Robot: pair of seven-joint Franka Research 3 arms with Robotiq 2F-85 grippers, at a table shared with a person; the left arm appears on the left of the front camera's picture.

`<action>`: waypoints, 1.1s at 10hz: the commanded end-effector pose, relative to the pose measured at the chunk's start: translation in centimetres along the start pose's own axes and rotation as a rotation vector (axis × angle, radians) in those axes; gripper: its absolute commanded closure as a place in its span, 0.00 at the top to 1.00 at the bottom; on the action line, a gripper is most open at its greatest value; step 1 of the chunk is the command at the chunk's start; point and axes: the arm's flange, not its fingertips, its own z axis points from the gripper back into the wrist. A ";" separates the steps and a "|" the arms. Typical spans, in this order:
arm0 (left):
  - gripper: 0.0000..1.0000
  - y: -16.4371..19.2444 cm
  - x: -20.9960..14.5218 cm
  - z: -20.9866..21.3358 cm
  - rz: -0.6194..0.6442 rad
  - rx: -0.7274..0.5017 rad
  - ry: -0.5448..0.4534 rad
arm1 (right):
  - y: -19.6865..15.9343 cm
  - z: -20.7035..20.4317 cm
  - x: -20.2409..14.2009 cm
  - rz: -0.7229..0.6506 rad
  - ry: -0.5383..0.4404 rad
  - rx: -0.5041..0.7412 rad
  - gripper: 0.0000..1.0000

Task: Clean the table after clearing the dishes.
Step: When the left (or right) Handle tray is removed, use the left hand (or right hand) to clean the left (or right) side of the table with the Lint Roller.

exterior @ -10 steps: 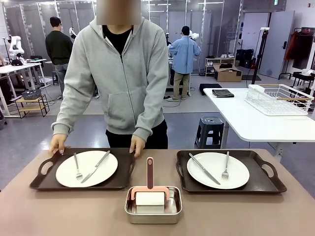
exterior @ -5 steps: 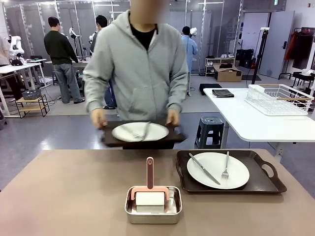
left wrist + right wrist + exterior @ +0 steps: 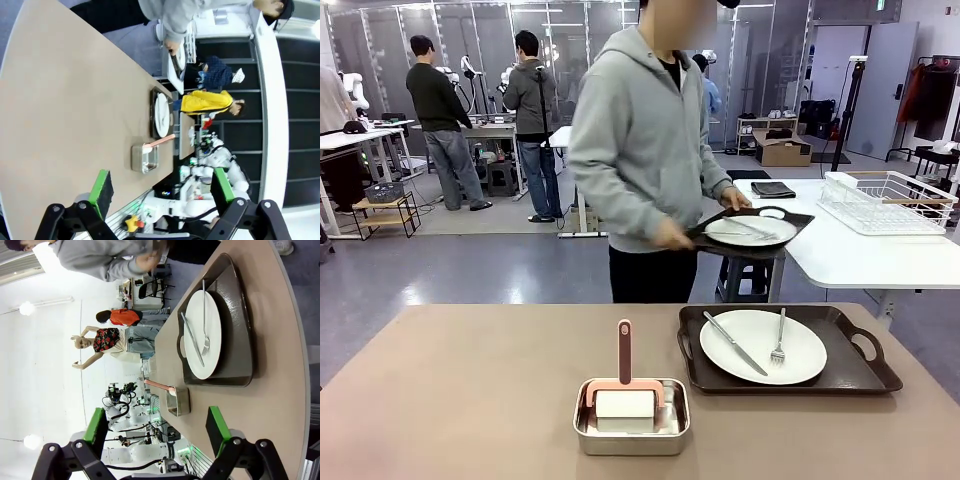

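On the tan table [image 3: 450, 400] one dark tray [image 3: 845, 365] stays at the right, holding a white plate [image 3: 763, 347] with a knife [image 3: 735, 343] and fork [image 3: 779, 340]. Beyond the table's far edge, the person holds the other tray [image 3: 795, 217] with its plate [image 3: 752, 232] in both hands, close to the white side table [image 3: 840, 260]. My left gripper [image 3: 162, 187] is open above the table [image 3: 60, 115], far from the plate [image 3: 161, 115]. My right gripper [image 3: 157, 432] is open too, with the tray [image 3: 237, 325] and plate [image 3: 205, 335] ahead.
A small steel pan [image 3: 631, 417] with a pink-handled tool [image 3: 625, 355] sits at the table's front middle. On the white side table stands a wire rack [image 3: 890, 203], with a grey stool [image 3: 750, 262] beside it. Other people stand far behind.
The person lifted the left tray with its plate and cutlery off the table and carried it rightward toward the white side table. The right tray and the pan stayed put.
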 end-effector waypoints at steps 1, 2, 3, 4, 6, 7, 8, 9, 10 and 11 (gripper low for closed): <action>1.00 -4.8 1.5 -3.6 -0.242 0.127 0.096 | 0.3 0.1 -0.1 -0.006 -0.003 0.005 1.00; 1.00 -7.8 1.9 -6.4 -0.397 0.198 0.170 | 0.3 0.1 -0.1 -0.006 -0.003 0.005 1.00; 1.00 -10.7 1.5 -9.8 -0.519 0.221 0.277 | 0.3 0.1 -0.1 -0.006 -0.003 0.005 1.00; 1.00 -13.6 0.0 -14.1 -0.681 0.309 0.412 | 0.3 0.1 -0.1 -0.006 -0.003 0.005 1.00; 1.00 -17.4 -2.0 -20.9 -0.859 0.281 0.577 | 0.3 0.1 -0.1 -0.006 -0.003 0.005 1.00; 1.00 -18.6 -3.2 -24.5 -0.946 0.276 0.651 | 0.3 0.1 -0.1 -0.006 -0.003 0.005 1.00; 1.00 -19.6 -4.5 -28.0 -1.013 0.263 0.736 | 0.3 0.1 -0.1 -0.006 -0.003 0.005 1.00; 1.00 -20.0 -6.3 -31.8 -1.101 0.290 0.827 | 0.3 0.1 -0.1 -0.006 -0.003 0.005 1.00; 1.00 -20.1 -8.2 -34.9 -1.138 0.260 0.922 | 0.3 0.1 -0.1 -0.006 -0.003 0.005 1.00; 1.00 -19.7 -10.5 -37.5 -1.196 0.247 0.988 | 0.3 0.1 -0.1 -0.006 -0.003 0.005 1.00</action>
